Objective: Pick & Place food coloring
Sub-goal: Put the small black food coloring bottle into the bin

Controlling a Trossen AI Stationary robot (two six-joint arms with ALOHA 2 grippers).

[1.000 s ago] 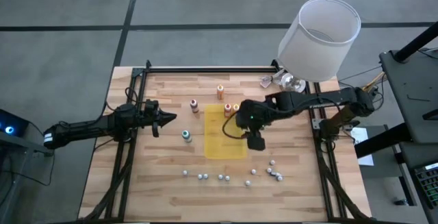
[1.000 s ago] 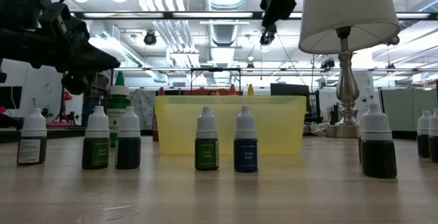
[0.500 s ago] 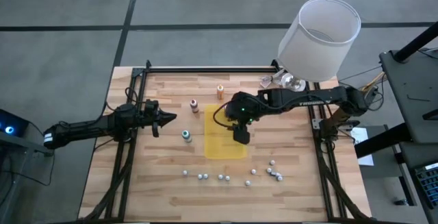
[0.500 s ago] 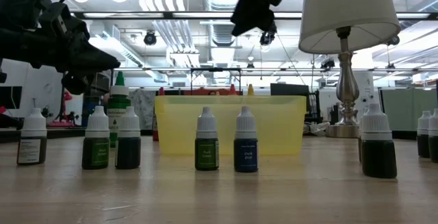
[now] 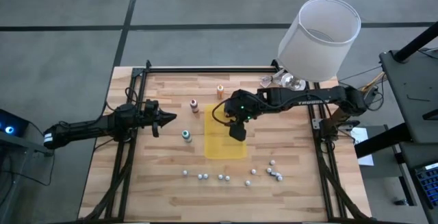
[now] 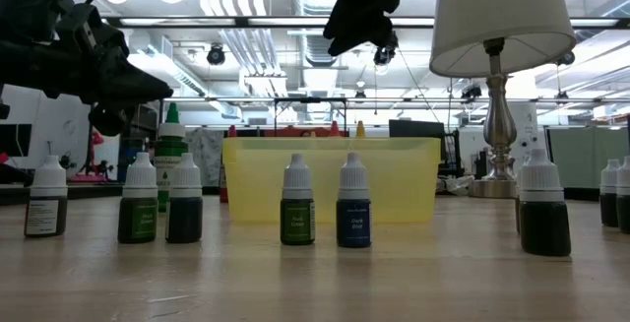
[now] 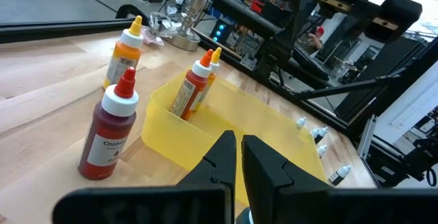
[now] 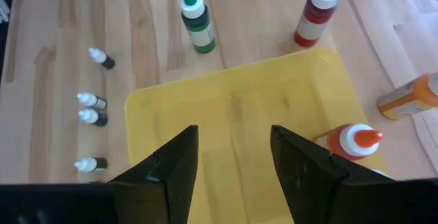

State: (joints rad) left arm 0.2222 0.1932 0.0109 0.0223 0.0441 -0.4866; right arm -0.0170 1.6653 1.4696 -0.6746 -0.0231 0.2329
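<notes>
The food coloring bottles stand upright on their bases. The orange one [image 5: 220,91], the dark red one [image 5: 194,105] and the teal-green one [image 5: 186,135] are on the wood around a yellow tray [image 5: 217,145]. A pinkish red bottle [image 7: 188,90] and a yellow-tipped one [image 7: 211,66] stand in the tray's far corner. My right gripper [image 8: 229,162] hangs open and empty above the tray's middle [image 5: 237,132]. My left gripper [image 5: 171,118] waits shut, in the air left of the teal-green bottle.
Several tiny white-capped dropper bottles [image 5: 220,177] stand scattered along the table's near side, in front of the tray in the low view [image 6: 297,204]. A lamp with a white shade [image 5: 319,38] stands at the far right corner. The dark red and teal-green bottles stand between the tray and my left arm.
My right gripper has moved toward the table's left and slightly toward the far edge, from beside the tray's right edge to above its middle. Its fingers stay open. My left arm and the bottles have kept still.
</notes>
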